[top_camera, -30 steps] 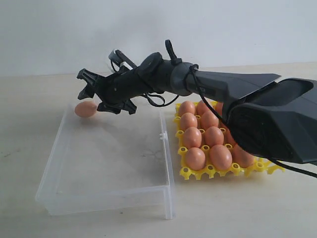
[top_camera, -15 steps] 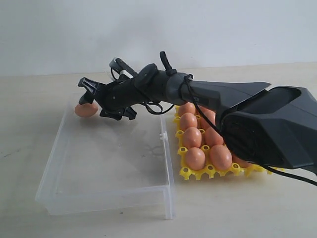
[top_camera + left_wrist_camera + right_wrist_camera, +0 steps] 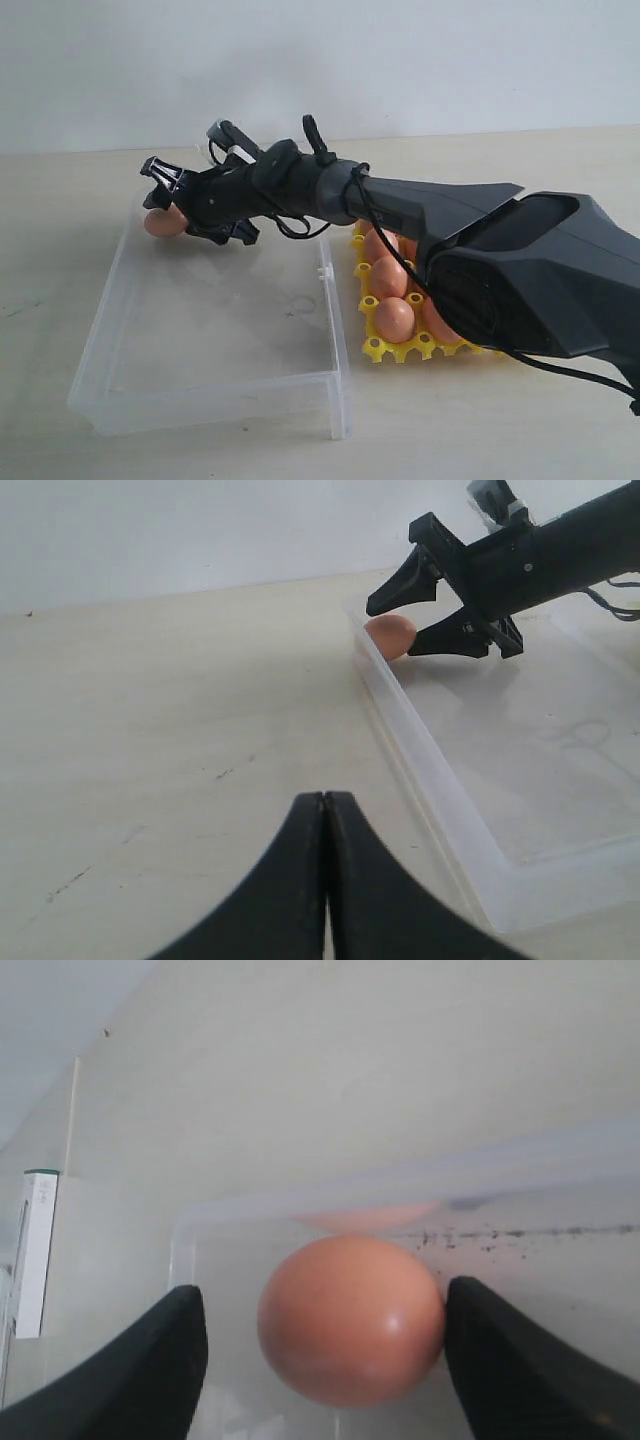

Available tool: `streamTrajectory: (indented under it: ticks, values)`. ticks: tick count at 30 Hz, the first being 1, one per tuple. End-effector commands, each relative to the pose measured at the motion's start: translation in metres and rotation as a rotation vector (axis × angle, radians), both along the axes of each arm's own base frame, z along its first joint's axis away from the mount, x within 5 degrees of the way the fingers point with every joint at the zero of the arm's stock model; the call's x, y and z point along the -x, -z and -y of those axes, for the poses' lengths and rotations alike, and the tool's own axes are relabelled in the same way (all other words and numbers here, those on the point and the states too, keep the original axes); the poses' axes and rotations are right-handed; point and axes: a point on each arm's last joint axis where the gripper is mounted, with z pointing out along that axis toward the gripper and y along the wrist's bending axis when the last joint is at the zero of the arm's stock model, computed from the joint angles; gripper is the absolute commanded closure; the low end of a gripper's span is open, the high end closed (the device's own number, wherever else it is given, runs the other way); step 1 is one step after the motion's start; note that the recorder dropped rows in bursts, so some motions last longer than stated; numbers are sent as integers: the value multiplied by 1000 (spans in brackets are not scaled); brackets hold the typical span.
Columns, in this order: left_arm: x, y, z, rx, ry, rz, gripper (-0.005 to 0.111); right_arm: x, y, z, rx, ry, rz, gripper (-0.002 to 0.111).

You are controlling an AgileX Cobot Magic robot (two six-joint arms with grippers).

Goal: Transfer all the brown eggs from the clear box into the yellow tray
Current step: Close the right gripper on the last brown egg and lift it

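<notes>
light: bright, diffuse | shadows: faint | focus: soft (right wrist view)

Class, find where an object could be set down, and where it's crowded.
Free: box floor from its near wall to the lone egg in the far-left corner, which the open right gripper straddles; table left of the box. Crowded: tray, packed with eggs.

The right arm (image 3: 520,270) covers most of the yellow tray (image 3: 374,347) and some of its brown eggs (image 3: 394,318), so their number cannot be told.
</notes>
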Motion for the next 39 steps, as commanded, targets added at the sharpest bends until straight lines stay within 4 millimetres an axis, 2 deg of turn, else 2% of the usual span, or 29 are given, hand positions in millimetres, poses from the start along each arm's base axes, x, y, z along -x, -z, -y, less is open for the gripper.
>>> streamTrajectory:
  ticks: [1,3,5,7,9,15,22,27,35,39]
  values:
    - [0,-3,0,4,3,19,107,1,7,-2,5,8,-4,45]
    - [0,-3,0,4,3,19,107,1,7,-2,5,10,-3,50]
    - [0,-3,0,4,3,19,107,1,7,-2,6,10,-3,61]
    - [0,-3,0,4,3,19,107,2,7,-2,16,-1,6,81]
    - [0,-3,0,4,3,19,107,2,7,-2,26,-15,21,107]
    - [0,-3,0,4,3,19,107,3,1,-3,40,-42,40,108]
    - [0,-3,0,4,3,19,107,1,-38,5,224,-136,229,108]
    - [0,-3,0,4,3,19,107,2,-66,13,348,-175,298,108]
    - [0,-3,0,4,3,19,107,16,-102,25,628,-323,374,108]
    - [0,-3,0,4,3,19,107,26,-114,25,703,-368,378,108]
